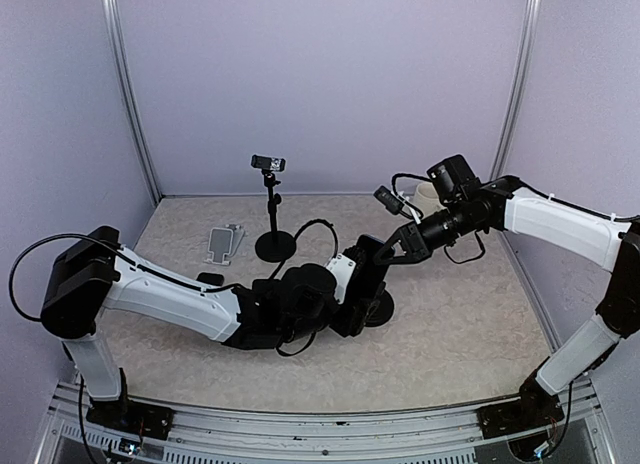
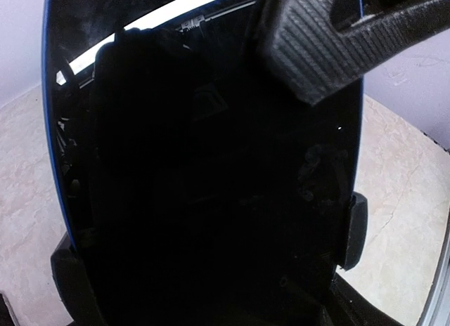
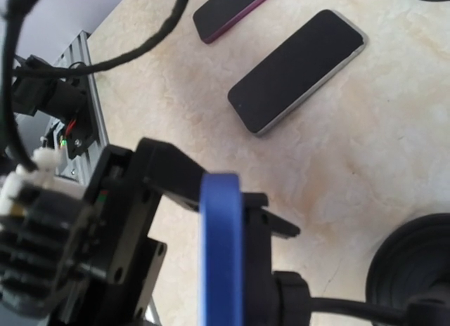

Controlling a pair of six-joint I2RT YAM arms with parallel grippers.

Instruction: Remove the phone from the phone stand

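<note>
Straddling one phone (image 2: 211, 199), left jaws, grip unclear; right jaws closed on it; two phones (image 3: 295, 69) (image 3: 232, 10) flat.

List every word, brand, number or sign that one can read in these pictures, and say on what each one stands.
No text can be read in any view.
The blue-edged phone shows only a dark screen.
The silver-edged phone and the magenta-edged phone, both lying flat, are dark and blank.
The small camera at the back is too small to show any label.

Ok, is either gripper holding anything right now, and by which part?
Left gripper clasps the phone by its long side edges; right gripper is nearly shut, holding the phone's blue edge.
</note>
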